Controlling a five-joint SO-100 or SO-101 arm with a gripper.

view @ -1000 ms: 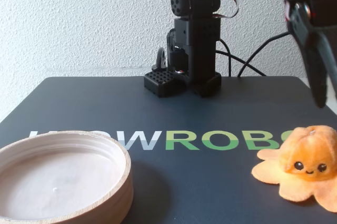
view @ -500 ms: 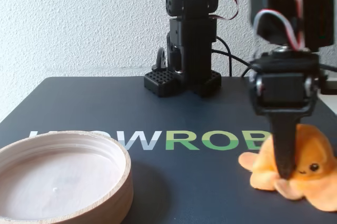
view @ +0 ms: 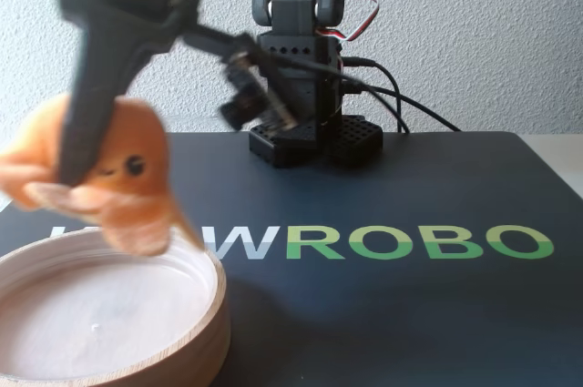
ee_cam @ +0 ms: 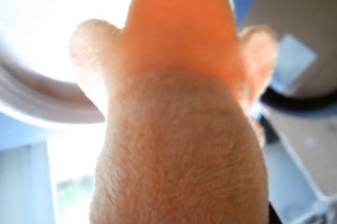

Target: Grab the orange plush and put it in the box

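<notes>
Pale peach tentacle fabric fills the lower part of the wrist view, with the deeper orange rounded head of the small soft orange octopus plush (ee_cam: pixel 179 103) above it, all blurred from closeness. Behind it, that view shows bright glare, a curved pale band at the left and a dark ring at the right that I cannot identify.

In the fixed view, the dark grey two-finger gripper (view: pixel 77 173) comes down from the upper left and is closed on the plush (view: pixel 123 182), one finger lying across its side. The toy hangs in the air, tilted, a black bead eye facing the camera and its paler tentacles drooping. It sits above the far rim of the shallow round box with the light wooden rim (view: pixel 215 300) and whitish inside; whether a tentacle touches the rim I cannot tell.

Box and black arm base (view: pixel 301 137) rest on a dark mat (view: pixel 428 314) printed with white and green letters.
</notes>
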